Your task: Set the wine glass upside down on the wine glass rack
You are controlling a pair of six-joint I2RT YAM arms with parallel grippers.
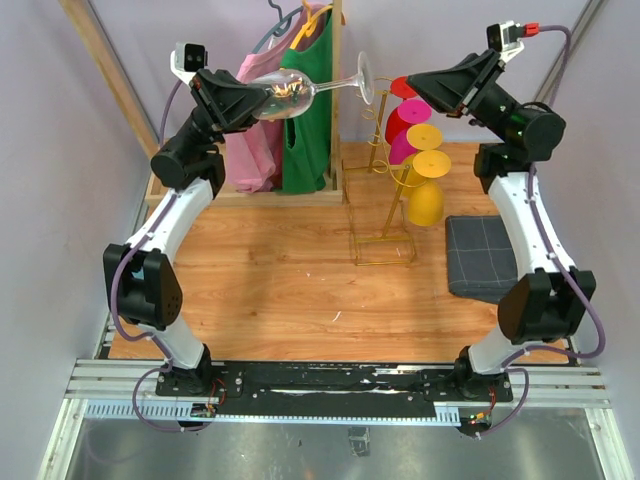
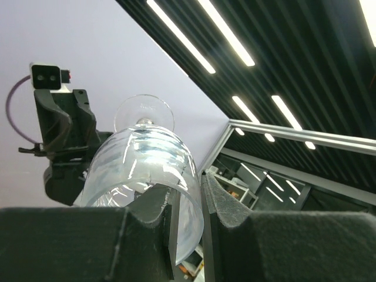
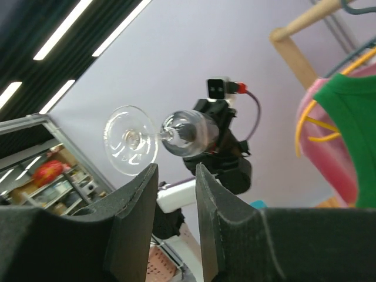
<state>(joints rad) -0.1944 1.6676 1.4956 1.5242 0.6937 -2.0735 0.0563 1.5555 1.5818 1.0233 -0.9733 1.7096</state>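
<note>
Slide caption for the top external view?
Left fingers hold the wine glass horizontally by its bowl, foot toward the right fingers, near the gold rack.

Left fingers (image 1: pixel 254 102) grip wine glass (image 1: pixel 302 96) sideways, near wine glass rack (image 1: pixel 383 225).

Lilac walls (image 1: pixel 440 40) surround a wooden tabletop (image 1: pixel 280 280); strip lights (image 2: pixel 181 36) overhead.

Bare tabletop (image 1: pixel 270 270) left of the rack (image 1: pixel 384 215); coloured glasses (image 1: pixel 425 165) crowded on its right side, clothes (image 1: pixel 305 120) behind.
</note>
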